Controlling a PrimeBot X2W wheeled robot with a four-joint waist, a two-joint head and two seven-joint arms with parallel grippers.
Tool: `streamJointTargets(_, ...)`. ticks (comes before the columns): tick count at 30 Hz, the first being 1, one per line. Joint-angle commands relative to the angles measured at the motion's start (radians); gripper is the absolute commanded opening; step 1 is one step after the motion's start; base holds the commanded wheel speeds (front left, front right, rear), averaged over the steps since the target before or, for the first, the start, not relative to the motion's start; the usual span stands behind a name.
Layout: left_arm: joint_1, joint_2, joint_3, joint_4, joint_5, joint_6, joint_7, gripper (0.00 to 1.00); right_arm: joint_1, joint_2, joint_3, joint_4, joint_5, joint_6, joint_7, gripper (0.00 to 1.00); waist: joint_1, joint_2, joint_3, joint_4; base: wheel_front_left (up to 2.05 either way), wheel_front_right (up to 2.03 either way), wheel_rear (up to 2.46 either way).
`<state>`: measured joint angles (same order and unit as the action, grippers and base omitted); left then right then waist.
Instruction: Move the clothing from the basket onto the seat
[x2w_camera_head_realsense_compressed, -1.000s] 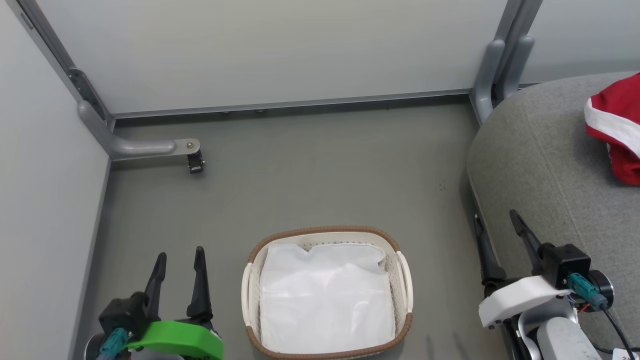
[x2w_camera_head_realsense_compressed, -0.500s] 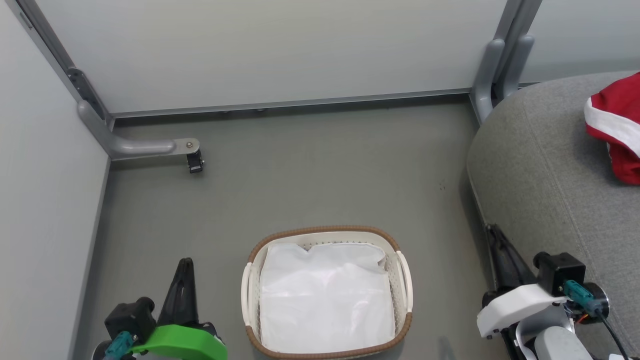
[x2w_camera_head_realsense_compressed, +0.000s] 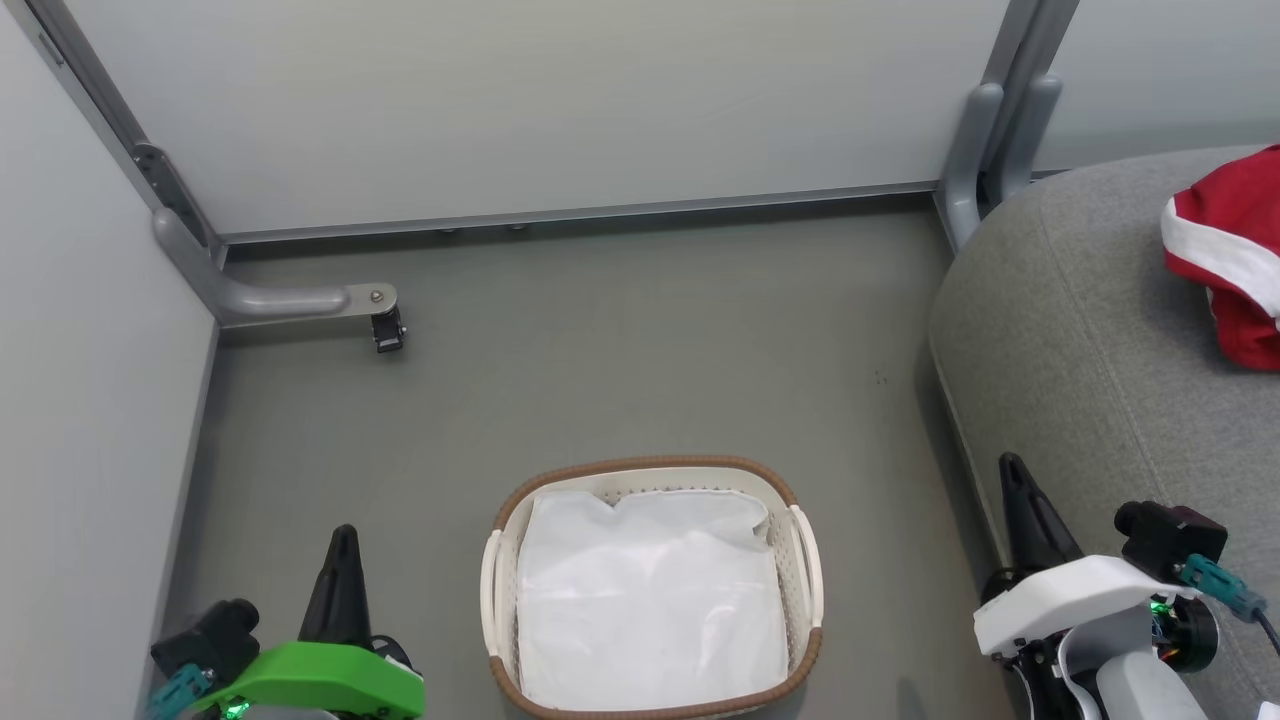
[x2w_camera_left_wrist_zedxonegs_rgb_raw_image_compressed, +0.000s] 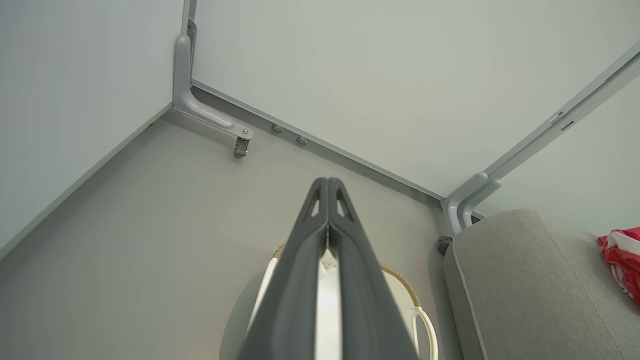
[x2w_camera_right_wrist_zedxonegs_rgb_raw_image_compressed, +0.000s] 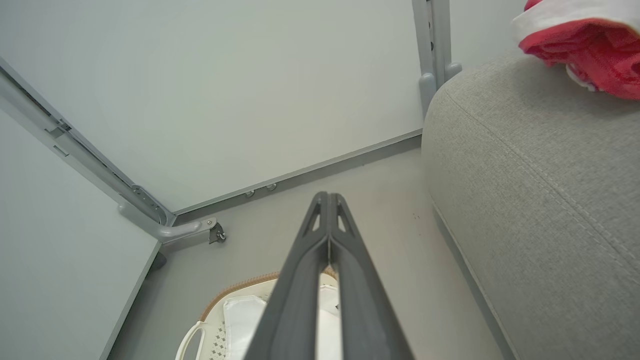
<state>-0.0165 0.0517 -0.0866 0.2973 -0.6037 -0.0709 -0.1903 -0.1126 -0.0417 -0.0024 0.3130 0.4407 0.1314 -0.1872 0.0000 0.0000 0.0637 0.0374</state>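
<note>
The red clothing (x2w_camera_head_realsense_compressed: 1228, 255) with white stripes lies on the grey seat (x2w_camera_head_realsense_compressed: 1090, 330) at the right edge; it also shows as clothing (x2w_camera_left_wrist_zedxonegs_rgb_raw_image_compressed: 622, 260) and clothing (x2w_camera_right_wrist_zedxonegs_rgb_raw_image_compressed: 575, 42) in the wrist views. The white basket (x2w_camera_head_realsense_compressed: 652, 478) with a brown rim stands on the floor in front of me, holding just its white liner (x2w_camera_head_realsense_compressed: 650, 600). My left gripper (x2w_camera_head_realsense_compressed: 343, 538) is shut and empty, low left of the basket. My right gripper (x2w_camera_head_realsense_compressed: 1012, 470) is shut and empty beside the seat's front edge. Each wrist view shows its own gripper (x2w_camera_left_wrist_zedxonegs_rgb_raw_image_compressed: 328, 182), gripper (x2w_camera_right_wrist_zedxonegs_rgb_raw_image_compressed: 328, 196) closed tip to tip.
Pale partition walls enclose the grey floor (x2w_camera_head_realsense_compressed: 620, 350) on the left and far side. A metal foot with a caster (x2w_camera_head_realsense_compressed: 385, 330) sticks out at the far left corner, and another grey post foot (x2w_camera_head_realsense_compressed: 975, 160) stands by the seat's far corner.
Both grippers went from open to shut, with nothing between their fingers, and both arms drew back toward me. The camera shifted slightly.
</note>
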Motion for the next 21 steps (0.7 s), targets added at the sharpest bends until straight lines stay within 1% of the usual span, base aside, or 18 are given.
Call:
streamJointTargets(1, -0.024, 0.002, 0.016, -0.018, -0.054, -0.008, 0.014, 0.00, -0.009, -0.004, -0.009, -0.021, 0.063, 0.000, 0.014, 0.00, 0.0000, 0.0000, -0.001, -0.001, 0.00, 0.00, 0.00)
streamJointTargets(21, -0.046, 0.002, 0.066, -0.029, -0.312, -0.023, 0.092, 0.00, -0.005, -0.006, -0.037, -0.036, 0.362, 0.000, 0.092, 0.00, 0.0000, 0.0000, -0.012, -0.008, 0.00, 0.00, 0.00)
